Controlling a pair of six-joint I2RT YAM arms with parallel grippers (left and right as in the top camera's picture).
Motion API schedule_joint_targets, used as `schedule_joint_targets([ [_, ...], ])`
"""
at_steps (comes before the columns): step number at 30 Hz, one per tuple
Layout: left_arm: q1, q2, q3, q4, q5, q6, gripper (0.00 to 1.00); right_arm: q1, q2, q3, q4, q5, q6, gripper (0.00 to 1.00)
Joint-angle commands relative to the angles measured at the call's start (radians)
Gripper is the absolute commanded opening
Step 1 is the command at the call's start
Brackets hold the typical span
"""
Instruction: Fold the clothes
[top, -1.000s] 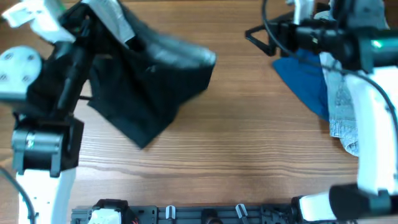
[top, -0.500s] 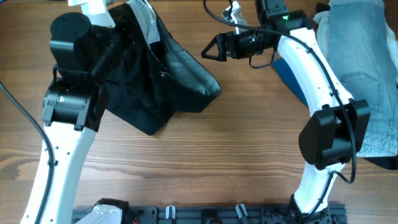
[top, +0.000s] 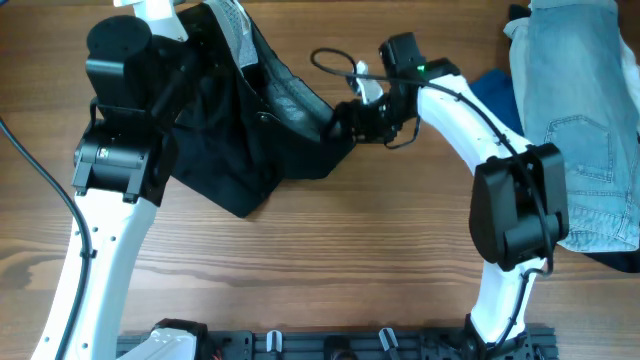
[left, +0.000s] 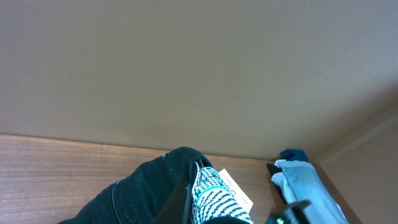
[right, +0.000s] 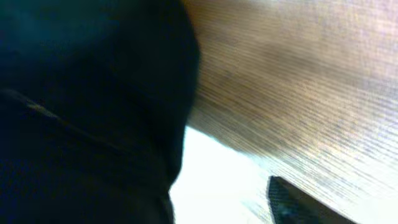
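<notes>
Counter (top: 400, 250): bare wood between the two arms, nothing new on it.

The clothes (top: 240, 150): black heap, bunched. They hang from the left jaws and spread out toward the right jaws. Over the last half second they have hardly shifted. The pale waistband (top: 232, 22) sits right beside the left jaws, and the grey inner face (top: 295, 100) is turned up on the side nearer the right jaws.

Left arm (top: 115, 160): same pose as half a second ago. Its wrist view is filled at the bottom by black cloth and a checked label (left: 214, 196). I cannot see the fingers, but I read the left jaws as pinching the clothes at the waist.

Right arm (top: 470, 110): this is the change. A second ago it was over by the jeans (top: 580, 130) and the blue cloth (top: 497, 85). Half a second ago its jaws were spread and clear of the garment. Now the right jaws are at the garment's loose corner, the one farthest from the left jaws, and touching it from above.

Right wrist view: black cloth fills the left side and one fingertip (right: 292, 202) shows low on the right, with a bright gap between them. The other finger is lost in the black. I read the right jaws as spread, not yet closed on fabric.

What it means: I judge the second grasp is about to happen. No fold has started. With two corners held I can stretch the garment flat, but the risk is pinching only one layer.
</notes>
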Motion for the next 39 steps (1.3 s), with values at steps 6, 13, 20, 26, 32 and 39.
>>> schedule_joint_targets([
  [6, -0.002, -0.001, 0.009, 0.010, -0.059, 0.024, 0.04, -0.046, 0.018, -0.067, 0.007, 0.098, 0.072, 0.04],
  [13, -0.002, -0.001, 0.009, 0.008, -0.077, 0.024, 0.04, -0.247, -0.147, 0.025, 0.024, 0.097, 0.046, 0.04],
  [20, -0.003, -0.032, 0.009, 0.225, -0.023, -0.040, 0.04, -0.288, -0.470, 0.183, 0.048, 0.270, 0.029, 0.04],
  [26, -0.003, -0.279, 0.009, 0.260, -0.020, -0.056, 0.04, -0.288, -0.824, 0.203, 0.028, 0.454, 0.021, 0.04],
  [32, -0.002, -0.529, 0.009, 0.055, -0.025, -0.039, 0.04, -0.288, -1.081, 0.202, -0.085, 0.548, -0.014, 0.04],
  [39, -0.002, -0.375, 0.008, -0.276, -0.292, -0.003, 0.04, -0.288, -0.855, 0.200, -0.175, 0.491, -0.038, 0.04],
])
